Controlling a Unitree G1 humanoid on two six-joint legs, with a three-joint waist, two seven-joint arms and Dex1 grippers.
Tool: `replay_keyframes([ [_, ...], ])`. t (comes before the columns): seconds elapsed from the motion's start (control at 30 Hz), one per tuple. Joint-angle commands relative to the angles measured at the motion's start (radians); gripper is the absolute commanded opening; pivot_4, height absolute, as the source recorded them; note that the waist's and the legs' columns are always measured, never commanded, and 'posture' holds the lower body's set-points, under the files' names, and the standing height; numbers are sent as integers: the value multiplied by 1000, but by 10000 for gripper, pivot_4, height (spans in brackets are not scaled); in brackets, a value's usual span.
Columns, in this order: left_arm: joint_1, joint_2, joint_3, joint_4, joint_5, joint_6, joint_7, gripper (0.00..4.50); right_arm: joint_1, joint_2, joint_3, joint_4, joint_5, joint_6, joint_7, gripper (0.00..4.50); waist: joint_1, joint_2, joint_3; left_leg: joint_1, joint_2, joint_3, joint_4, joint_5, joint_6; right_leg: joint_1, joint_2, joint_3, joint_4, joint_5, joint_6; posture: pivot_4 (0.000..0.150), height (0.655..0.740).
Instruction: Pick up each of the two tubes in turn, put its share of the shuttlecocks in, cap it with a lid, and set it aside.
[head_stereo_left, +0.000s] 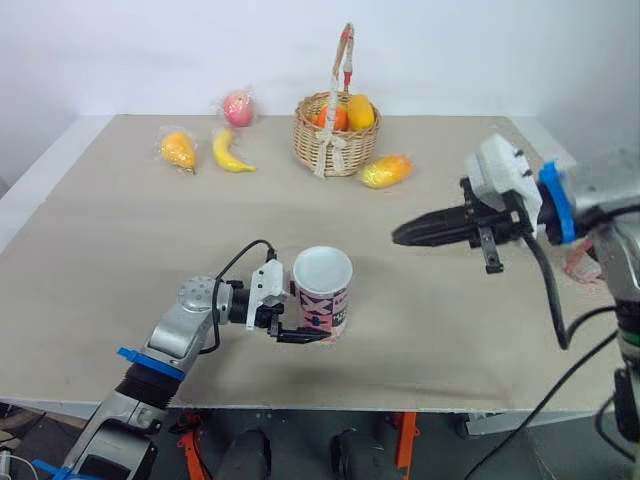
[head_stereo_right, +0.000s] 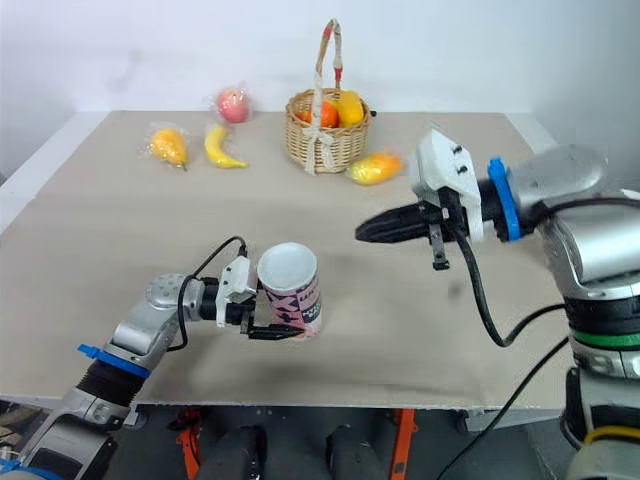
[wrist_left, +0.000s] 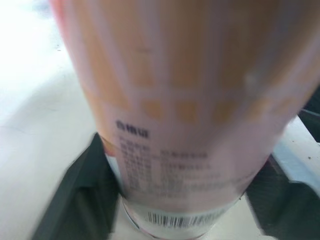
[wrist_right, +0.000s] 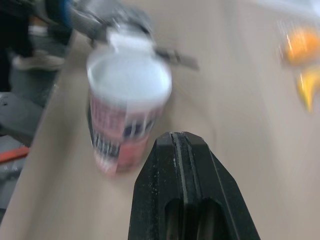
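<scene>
Your left gripper (head_stereo_left: 308, 333) has its jaws opening around the tube (head_stereo_left: 322, 290), low down near its base, one dark finger (wrist_left: 85, 195) on each side of the printed label. The tube stands close to upright between those jaws, its white top facing up. Whether its base rests on the counter (head_stereo_left: 130, 250) or hangs just clear of it is hard to tell.

Your right gripper (head_stereo_right: 362, 235) hovers above the counter with its jaws pressed together on nothing. Their tips point toward the tube and are well apart from it, a stretch of bare surface lying between.

The counter is a pale tan, matt board with a lighter edge showing along its left side, and a plain white wall (head_stereo_left: 150, 50) rises at its far edge. Beyond both sets of jaws, toward that wall, a wicker basket (head_stereo_left: 318, 150) with a tall handle holds orange and yellow fruit. An orange-yellow fruit (head_stereo_left: 386, 171) lies just beside the basket, on the side nearer the right jaws. Farther past the left jaws lie a banana (head_stereo_left: 230, 152), an orange fruit in a clear wrapper (head_stereo_left: 178, 149) and a red apple (head_stereo_left: 238, 107), all well apart from the tube.
</scene>
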Motion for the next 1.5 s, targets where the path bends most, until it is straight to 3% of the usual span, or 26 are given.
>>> replay_keyframes([
  [0.03,-18,-1,16,-22,-27,18,-16,45000,81,-37,-64,-62,7,12,-49,9481,-3,0,1,-1,0,1,0,0,0,-1,0,1,0,0,0,1500,7400],
  [0.13,-32,-5,34,-23,-31,1,-10,45000,159,-36,-74,-69,5,26,-92,22262,-4,0,2,-2,0,1,0,0,0,-2,1,1,0,0,0,1500,7400],
  [0.27,-24,19,49,-49,-50,21,-24,45000,260,-35,-72,-86,9,31,-118,43098,-3,0,3,-2,0,-1,-1,0,0,-2,4,3,0,-1,1,1500,7400],
  [0.3,-14,36,54,-74,-71,55,-41,45000,288,-38,-71,-92,7,23,-117,44700,-3,-1,3,-3,0,-1,-1,0,0,-2,4,3,0,-2,1,1500,7400],
  [0.53,71,177,115,-170,-90,91,-57,45000,347,-30,-46,-58,17,38,-113,44700,-12,-2,5,-2,1,-1,-1,0,0,-2,5,4,0,-2,2,1500,7400],
  [0.67,111,246,201,-189,-106,60,-47,45000,324,82,-68,-42,59,23,-181,44700,-16,-6,8,-2,2,-1,-1,0,0,-2,6,3,0,-1,1,1500,7400],
  [0.93,150,298,419,-345,-348,218,6,45000,363,253,96,-49,-36,-91,-234,44700,-16,-9,11,-3,5,-2,-1,-1,-2,-2,6,3,0,-2,1,1500,7400],
  [1.13,206,336,454,-490,-432,325,53,45000,301,355,170,17,-52,-124,-227,44700,-16,-10,11,-2,3,-1,0,-1,-2,-2,3,3,0,-2,2,1500,7400],
  [1.5,255,378,526,-581,-504,388,125,45000,243,458,236,92,-68,-153,-211,44700,-16,-10,11,-2,5,-2,0,-1,-3,-2,4,1,0,-1,0,1500,7400],
])
